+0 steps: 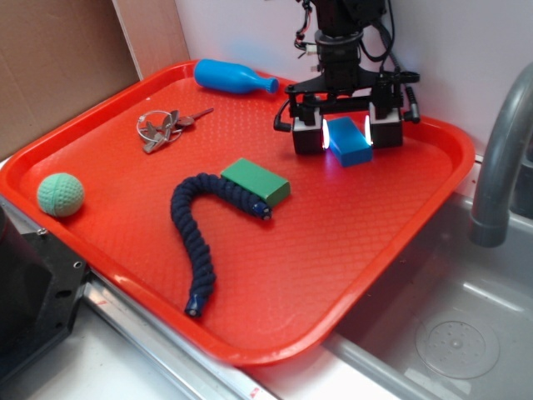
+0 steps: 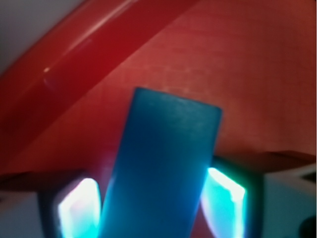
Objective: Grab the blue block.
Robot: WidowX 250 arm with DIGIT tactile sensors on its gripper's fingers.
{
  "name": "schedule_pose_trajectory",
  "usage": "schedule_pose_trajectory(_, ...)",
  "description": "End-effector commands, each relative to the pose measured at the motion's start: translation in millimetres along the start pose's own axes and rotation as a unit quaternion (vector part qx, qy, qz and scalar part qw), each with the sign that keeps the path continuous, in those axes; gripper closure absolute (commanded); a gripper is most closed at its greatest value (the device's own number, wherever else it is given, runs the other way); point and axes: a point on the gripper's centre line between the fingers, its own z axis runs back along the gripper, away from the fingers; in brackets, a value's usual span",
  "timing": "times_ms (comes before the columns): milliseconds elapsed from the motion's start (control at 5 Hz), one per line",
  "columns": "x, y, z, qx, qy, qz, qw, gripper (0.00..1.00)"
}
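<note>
1. One red tray holds one blue block, one green block, one navy rope, one blue pin-shaped toy, one key bunch and one green ball.
2. The blue block lies flat near the tray's far right corner, its long axis running diagonally between the fingers.
3. The gripper straddles the block, jaws spread with glowing pads beside its sides; whether they touch it cannot be told.
4. The green block and rope lie nearby, apart from the block.
5. A sink and faucet sit right of the tray.

Bright exterior, blurred glaring wrist view
</note>
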Motion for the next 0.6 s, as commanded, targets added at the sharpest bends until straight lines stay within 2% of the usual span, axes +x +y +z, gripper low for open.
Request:
schedule_pose_trajectory(0,-1.4,14.0,2.5,0.030,0.036,-0.009,0.999,1.00)
schedule_pose_trajectory(200,-14.0,24.0,24.4,0.042,0.038,-0.046,0.997,1.00)
schedule_pose_trajectory(400,-10.1,42.4,72.0,-0.037,0.050,-0.176,0.982,1.00)
